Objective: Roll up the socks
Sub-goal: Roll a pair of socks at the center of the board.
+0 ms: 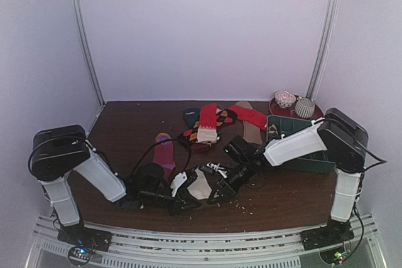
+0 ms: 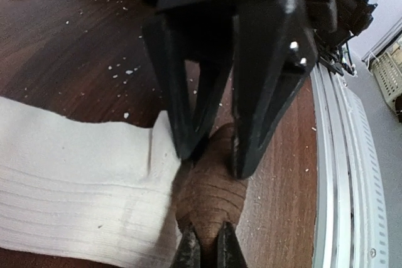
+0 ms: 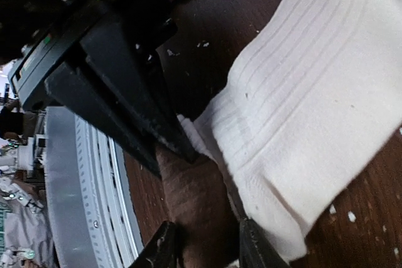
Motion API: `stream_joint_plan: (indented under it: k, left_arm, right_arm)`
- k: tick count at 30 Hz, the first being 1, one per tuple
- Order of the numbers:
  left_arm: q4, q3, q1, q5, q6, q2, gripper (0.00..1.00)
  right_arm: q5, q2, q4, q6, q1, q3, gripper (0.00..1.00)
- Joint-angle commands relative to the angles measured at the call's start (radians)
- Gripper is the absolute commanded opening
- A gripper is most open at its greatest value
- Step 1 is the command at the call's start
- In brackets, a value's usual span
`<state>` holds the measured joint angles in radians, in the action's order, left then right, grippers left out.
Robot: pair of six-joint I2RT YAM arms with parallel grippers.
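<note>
A cream sock (image 1: 201, 187) (image 2: 75, 180) (image 3: 308, 111) with a brown end (image 2: 210, 199) (image 3: 188, 199) lies flat near the table's front edge. My left gripper (image 1: 186, 204) (image 2: 208, 246) is shut on the tip of that brown end. Facing it, my right gripper (image 1: 220, 191) (image 3: 207, 246) (image 2: 210, 158) stands open, its fingers straddling the same brown end. In the right wrist view the left gripper (image 3: 173, 162) presses down on the fabric just ahead.
A purple-magenta striped sock (image 1: 165, 154) lies behind the left gripper. A pile of argyle, red, tan and dark teal socks (image 1: 208, 123) sits at mid-back. A green tray (image 1: 311, 164) lies under the right arm. Two rolled socks (image 1: 294, 102) rest on a dark red dish.
</note>
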<state>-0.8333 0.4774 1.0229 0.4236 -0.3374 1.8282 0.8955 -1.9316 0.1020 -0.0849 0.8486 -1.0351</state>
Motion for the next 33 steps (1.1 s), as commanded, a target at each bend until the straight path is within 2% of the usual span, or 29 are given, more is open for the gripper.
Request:
stream_joint_plan:
  k: [1, 5, 10, 18, 29, 33]
  left_arm:
    - [0.259, -0.031, 0.000, 0.004, -0.196, 0.053, 0.00]
    - [0.327, -0.030, -0.019, 0.062, -0.284, 0.074, 0.00]
    - [0.396, -0.022, -0.035, 0.093, -0.302, 0.097, 0.00]
    - [0.487, -0.015, -0.082, 0.137, -0.264, 0.106, 0.00]
    - [0.533, -0.002, -0.090, 0.128, -0.233, 0.100, 0.00]
    - [0.539, 0.002, -0.090, 0.125, -0.225, 0.100, 0.00]
  right_arm:
    - [-0.205, 0.177, -0.235, 0.022, 0.007, 0.132, 0.36]
    - [-0.311, 0.335, -0.471, 0.182, 0.041, 0.285, 0.42]
    - [-0.416, 0.373, -0.588, 0.403, 0.120, 0.393, 0.45]
    - [-0.464, 0.298, -0.481, 0.573, 0.179, 0.352, 0.46]
    - [-0.458, 0.201, -0.437, 0.595, 0.194, 0.315, 0.47]
    - [-0.474, 0.179, -0.437, 0.580, 0.198, 0.307, 0.44]
